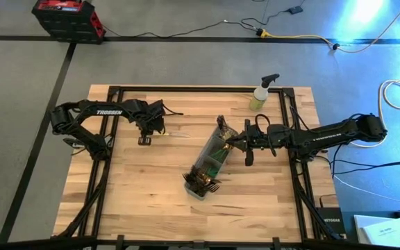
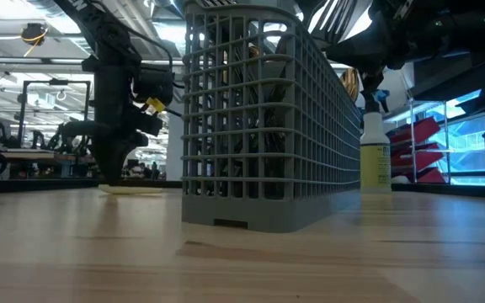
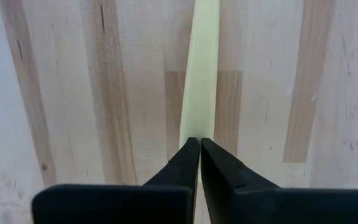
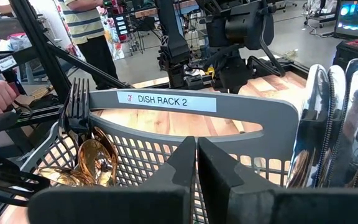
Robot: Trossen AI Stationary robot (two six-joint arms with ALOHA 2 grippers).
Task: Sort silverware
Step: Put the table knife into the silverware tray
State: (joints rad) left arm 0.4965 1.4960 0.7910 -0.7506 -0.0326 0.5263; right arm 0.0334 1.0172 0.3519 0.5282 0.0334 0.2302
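Where the table (image 1: 186, 156) is seen from above, a grey mesh caddy (image 1: 212, 158) is found standing upright near the middle, tilted toward the near edge, with silverware (image 1: 203, 182) sticking out of its near end. The left gripper (image 1: 145, 136) is held low over the wood toward the left edge, and the right gripper (image 1: 236, 141) is placed at the caddy's far end. A spray bottle (image 1: 261, 94) is seen standing by the far edge, toward the right corner.

In the low view, the caddy (image 2: 263, 118) fills the centre, dark handles being made out behind its mesh. The left gripper (image 2: 114, 172) is lowered to the tabletop over a pale flat piece (image 2: 133, 190). The spray bottle (image 2: 375, 151) is seen beyond the caddy.

In the left wrist view, the left gripper (image 3: 199, 144) is shown with its fingers pressed together on the end of a slim cream handle (image 3: 201, 81), which lies flat on the wood.

In the right wrist view, the right gripper (image 4: 196, 142) is shown with its fingers together, nothing being seen between them, against the caddy's rim, which is labelled DISH RACK 2. Gold spoon heads (image 4: 95, 158) and a dark fork (image 4: 76, 102) are seen inside the caddy, and shiny blades (image 4: 337, 118) stand at one side. A person (image 4: 89, 31) is seen beyond the table.
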